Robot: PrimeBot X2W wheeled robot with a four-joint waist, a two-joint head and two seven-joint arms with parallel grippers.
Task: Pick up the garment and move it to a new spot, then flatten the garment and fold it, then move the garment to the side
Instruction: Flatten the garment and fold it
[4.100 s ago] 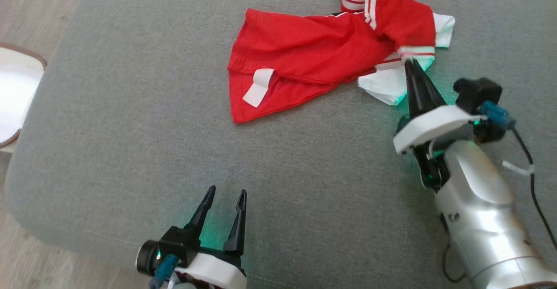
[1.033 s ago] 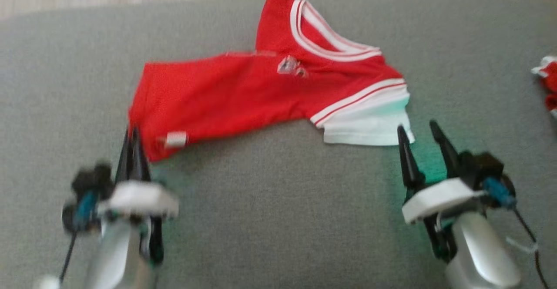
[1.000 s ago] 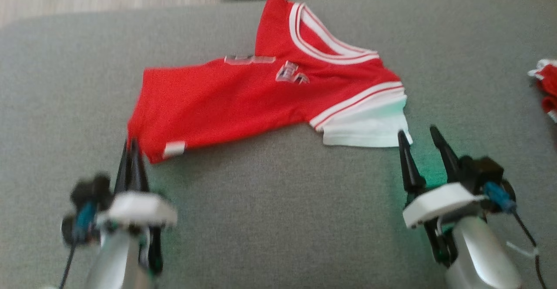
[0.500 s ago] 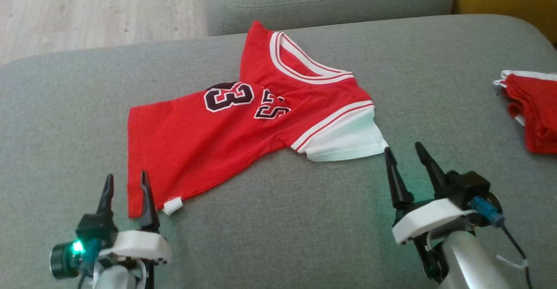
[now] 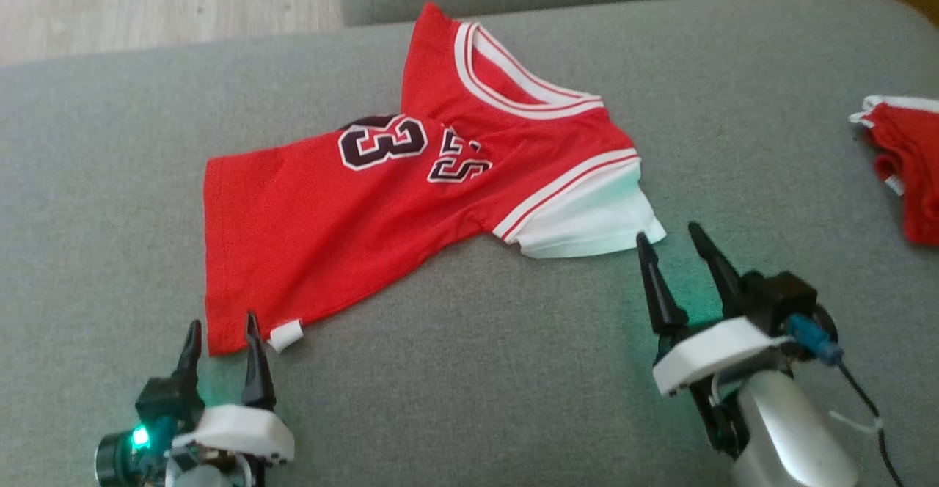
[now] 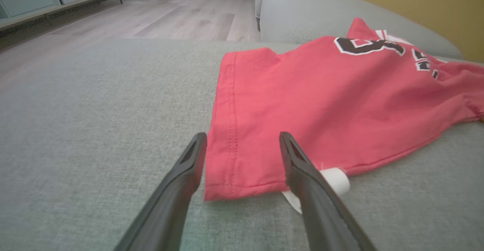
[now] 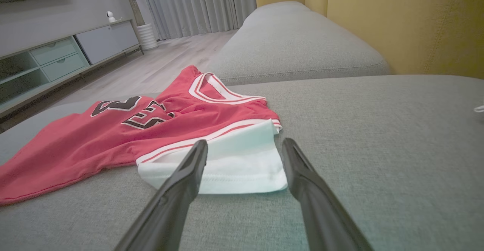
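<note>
Red, numbered, white-sleeved garment (image 5: pixel 308 230) lies rumpled; left fingers (image 5: pixel 253 361) and right fingers (image 5: pixel 655 285) spread, empty

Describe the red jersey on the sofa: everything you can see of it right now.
The red jersey lies spread but wrinkled on the grey sofa cushion, unfolded. It looks like thin knit, with a white-striped neckline, a white sleeve, black white-edged numerals creased by a fold, and a white label at the hem. The open left gripper straddles its hem corner; the open right gripper points at the sleeve's edge; neither grips it.
</note>
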